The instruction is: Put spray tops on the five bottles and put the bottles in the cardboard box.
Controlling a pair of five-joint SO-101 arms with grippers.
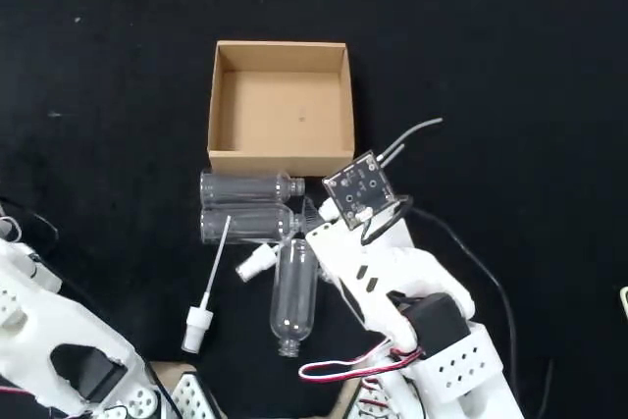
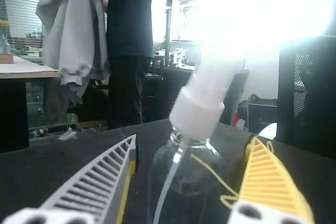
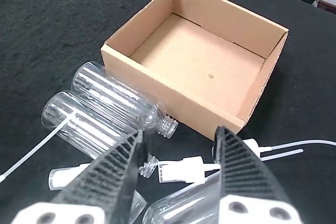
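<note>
My left hand [image 2: 193,140] gripped a bottle [image 2: 184,184] fitted with its spray top [image 2: 206,100]. My right hand [image 3: 178,135] hung open above three bare bottles [image 1: 251,186] just beside the cardboard box [image 1: 280,162].

An office or lab: desk [image 2: 21,69], window blinds [image 2: 21,9], black-covered table [image 1: 510,66].

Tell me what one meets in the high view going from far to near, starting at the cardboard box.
The cardboard box → first bottle on its side → second bottle beside it → third bottle, open neck toward the near edge.
</note>
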